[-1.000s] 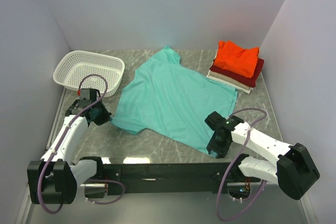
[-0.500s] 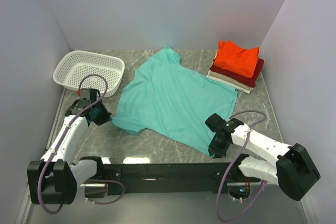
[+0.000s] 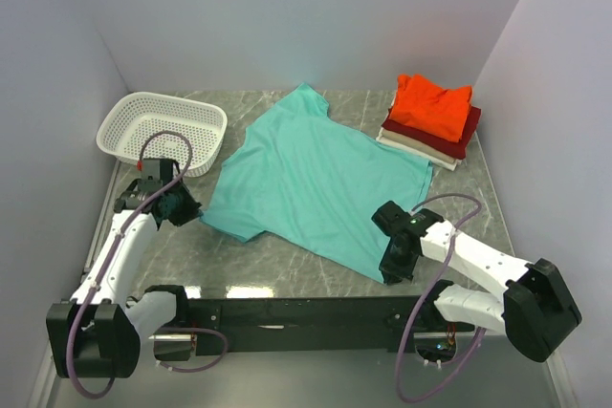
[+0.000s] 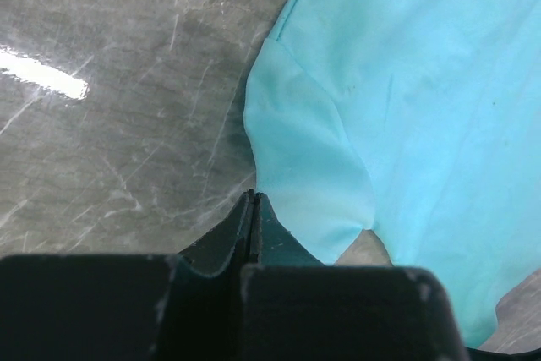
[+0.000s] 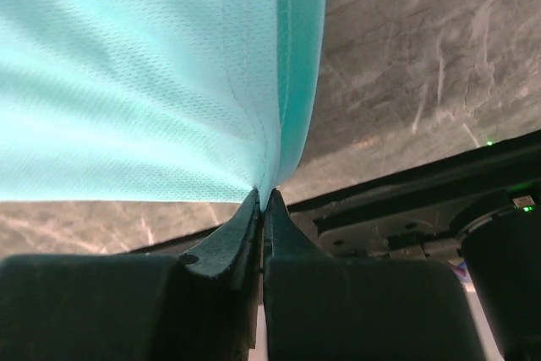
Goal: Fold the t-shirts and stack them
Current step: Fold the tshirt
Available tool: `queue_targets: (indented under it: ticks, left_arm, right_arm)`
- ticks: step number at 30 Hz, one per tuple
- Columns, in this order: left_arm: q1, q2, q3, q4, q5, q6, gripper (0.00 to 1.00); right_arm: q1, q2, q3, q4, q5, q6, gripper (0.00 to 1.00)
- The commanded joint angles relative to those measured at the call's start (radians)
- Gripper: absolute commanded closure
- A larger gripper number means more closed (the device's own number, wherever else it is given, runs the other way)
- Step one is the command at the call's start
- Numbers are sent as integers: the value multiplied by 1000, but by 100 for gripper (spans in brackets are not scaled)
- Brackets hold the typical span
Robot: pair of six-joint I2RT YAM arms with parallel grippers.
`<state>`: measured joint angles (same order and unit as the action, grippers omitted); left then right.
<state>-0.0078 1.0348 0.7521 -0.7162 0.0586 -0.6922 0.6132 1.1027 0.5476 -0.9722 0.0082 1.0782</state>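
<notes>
The teal t-shirt (image 3: 320, 179) lies spread flat mid-table, collar towards the left. My left gripper (image 3: 188, 209) is at its near-left sleeve. In the left wrist view the jaws (image 4: 252, 195) are shut right at the sleeve's edge (image 4: 304, 166), which is raised a little and casts a shadow. My right gripper (image 3: 390, 269) is shut on the near-right hem corner. In the right wrist view the cloth (image 5: 127, 82) hangs up from the closed fingertips (image 5: 262, 196). At the back right is a folded stack: orange-red shirt (image 3: 432, 102) on a dark red one (image 3: 461, 139) on a cream one (image 3: 413, 148).
A white mesh basket (image 3: 163, 126) stands at the back left, close behind my left arm. Grey walls close in the table on three sides. The black base rail (image 3: 306, 312) runs along the near edge, just below the right gripper.
My left gripper has risen slightly. My right gripper has closed on the hem corner.
</notes>
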Motion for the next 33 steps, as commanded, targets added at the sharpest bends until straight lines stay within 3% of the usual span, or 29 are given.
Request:
queue_targets:
  ticks: [1, 15, 21, 33]
  left_arm:
    - [5, -53, 61, -69, -31, 3, 100]
    - [2, -199, 29, -213, -71, 0, 100]
    - [-6, -134, 65, -140, -19, 13, 100]
    - [-100, 143, 197, 29, 18, 10, 100]
  right_arm:
    - [10, -4, 51, -75, -5, -66, 100]
    - [33, -17, 9, -60, -103, -107, 100]
    - [30, 6, 60, -51, -88, -103, 100]
    - [-53, 163, 201, -46, -24, -181, 100]
